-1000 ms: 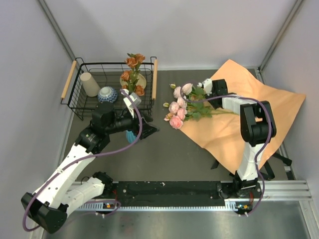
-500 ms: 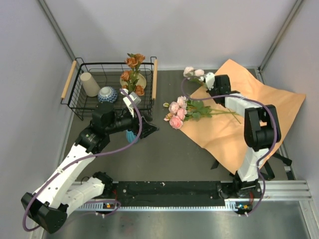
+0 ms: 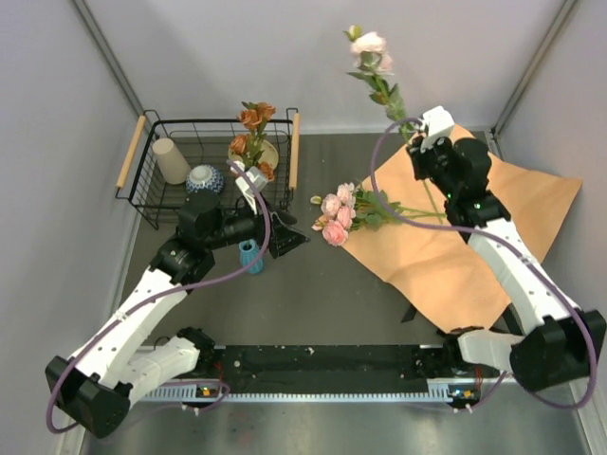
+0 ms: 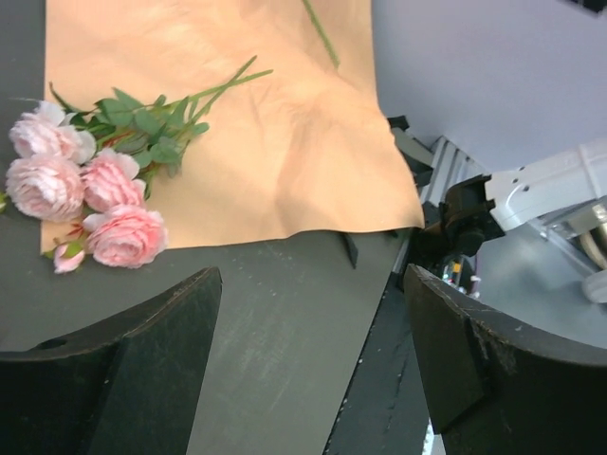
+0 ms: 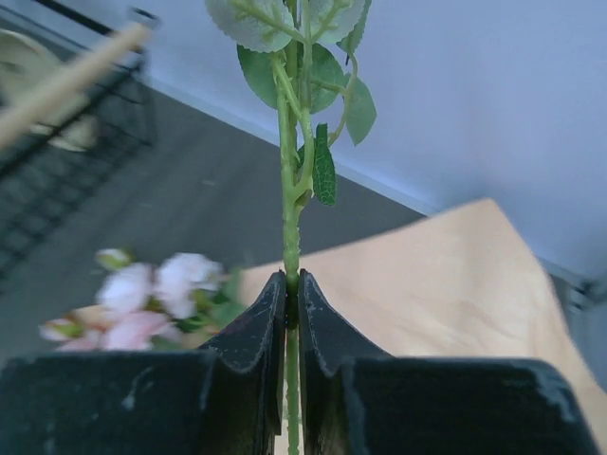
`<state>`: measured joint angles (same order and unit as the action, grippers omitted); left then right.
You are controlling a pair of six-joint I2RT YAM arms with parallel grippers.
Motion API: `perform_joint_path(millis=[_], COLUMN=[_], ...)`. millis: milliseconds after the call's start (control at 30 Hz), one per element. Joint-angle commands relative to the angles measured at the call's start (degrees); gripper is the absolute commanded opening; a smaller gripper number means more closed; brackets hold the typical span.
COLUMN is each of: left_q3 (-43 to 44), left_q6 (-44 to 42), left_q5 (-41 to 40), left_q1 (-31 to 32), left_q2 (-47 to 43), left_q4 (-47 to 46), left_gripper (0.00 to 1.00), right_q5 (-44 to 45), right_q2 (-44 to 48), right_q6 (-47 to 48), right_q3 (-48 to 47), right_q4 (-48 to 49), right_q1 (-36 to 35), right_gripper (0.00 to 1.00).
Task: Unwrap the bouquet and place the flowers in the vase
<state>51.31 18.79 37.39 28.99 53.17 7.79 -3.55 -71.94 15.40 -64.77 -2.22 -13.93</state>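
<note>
We see the right gripper (image 5: 292, 282) clamped on one pink flower (image 5: 288, 190), stem upright above the paper (image 3: 455, 261), and the left gripper (image 4: 311, 294), fingers apart and empty, left of that paper.

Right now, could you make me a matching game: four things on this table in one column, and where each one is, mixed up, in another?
Things
1. single pink-flowered green stem
2. bunch of pink peonies
3. small teal-blue ribbed vase
4. beige cup

Places
A. inside the black wire basket
B. standing on the dark table, close to the left arm
C. pinched in the right gripper, held up in the air
D. lying across the edge of the orange-tan paper

Pairs: 1-C, 2-D, 3-B, 4-A
</note>
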Motion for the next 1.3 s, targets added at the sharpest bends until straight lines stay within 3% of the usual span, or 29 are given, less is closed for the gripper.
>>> perform_joint_path(millis=[0,133,200,367,600,767,1100,1200,1267], left_q3=[-1.3,-3.6,-4.2,-5.3,-5.9,-6.7,-6.0,-5.4,-5.0], left_q6=[8.1,14.3,16.1,18.8,20.5,22.1,23.0,21.9,20.7], left_q5=[5.1,7.0,6.7,3.1,-1.7,-1.4,0.8,1.3,1.0], left_q1=[0.1,0.1,0.1,0.1,0.1,0.1,0.1,0.1,0.1], left_q2=[0.7,0.4,0.1,-1.6,-5.2,-7.5,-9.1,-9.7,-10.1], left_q4=[-14.5,-23.0,-27.1,-30.1,-33.3,-36.3,-38.2,-37.7,-35.2], left_gripper=[0.82,0.81,0.83,0.91,0.88,0.81,0.9,0.74,0.55], right_q5=[-16.6,-27.9,-28.8,-27.6,-24.6,-24.0,-24.2,-24.9,-25.0], right_q2=[8.5,17.3,19.2,22.9,21.3,18.4,13.8,12.6,11.5], right_q6=[-14.9,-29.4,-33.0,-32.8,-32.0,-29.0,-27.7,-27.5,-27.2], right_q3=[9.4,20.6,22.8,26.3,27.2,25.0,23.0,22.0,21.3], right_q4=[9.8,28.8,31.7,35.9,41.3,40.3,41.9,42.0,41.9], right_q1=[-4.9,-7.4,-11.0,-22.9,-32.5,-36.5,-40.6,-41.8,-42.6], right_gripper=[0.0,0.0,0.0,0.0,0.0,0.0,0.0,0.0,0.0])
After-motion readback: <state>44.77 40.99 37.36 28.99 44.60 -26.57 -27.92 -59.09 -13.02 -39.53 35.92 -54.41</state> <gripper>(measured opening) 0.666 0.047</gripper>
